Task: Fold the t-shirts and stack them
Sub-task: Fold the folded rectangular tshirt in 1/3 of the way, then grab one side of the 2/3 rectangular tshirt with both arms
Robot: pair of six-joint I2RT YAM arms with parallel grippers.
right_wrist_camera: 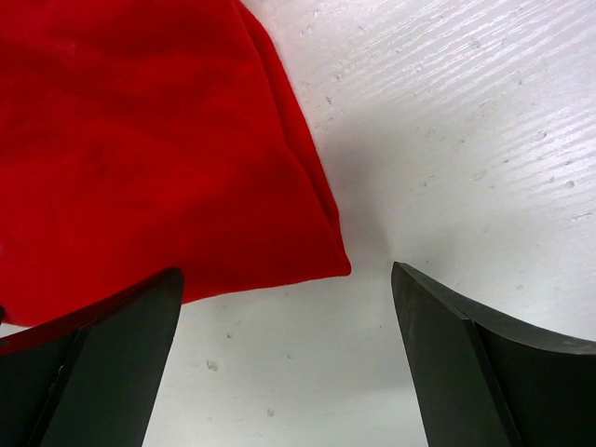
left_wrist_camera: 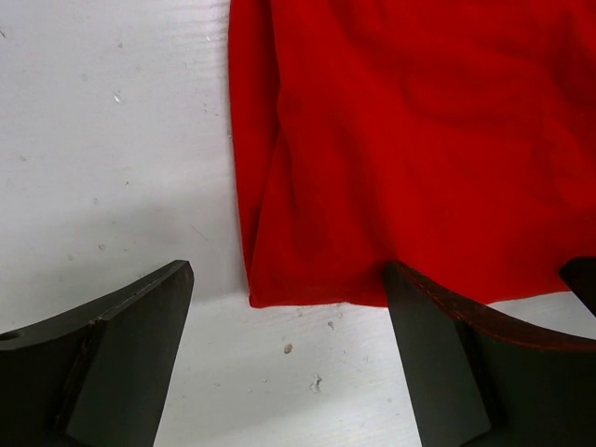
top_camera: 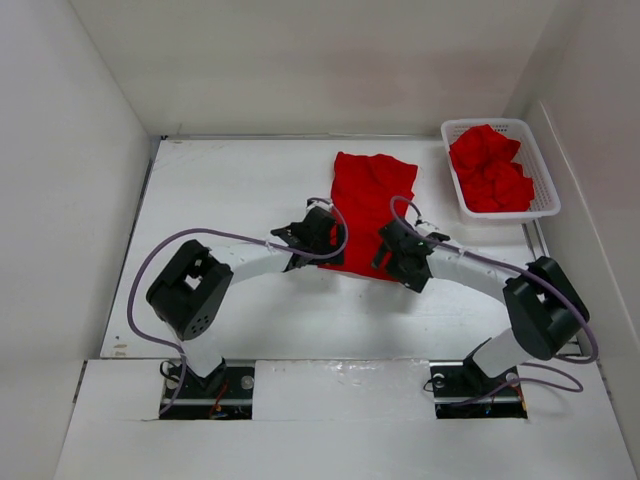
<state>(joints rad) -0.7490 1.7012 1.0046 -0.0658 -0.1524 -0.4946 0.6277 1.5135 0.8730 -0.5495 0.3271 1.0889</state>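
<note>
A shirt (top_camera: 372,200) lies on the worktop (top_camera: 220,200) — left fingers (left_wrist_camera: 130,354) and right fingers (right_wrist_camera: 112,354) spread open at its near corners.

matt red cloth t-shirt (top_camera: 372,212), scuffed white painted table (top_camera: 230,200), white plastic mesh basket (top_camera: 537,170), matt black fingers (left_wrist_camera: 121,363)

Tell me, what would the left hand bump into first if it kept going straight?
Probably the near corner of the red shirt, lying on the table ahead of the open left hand; depth is hard to judge.
</note>
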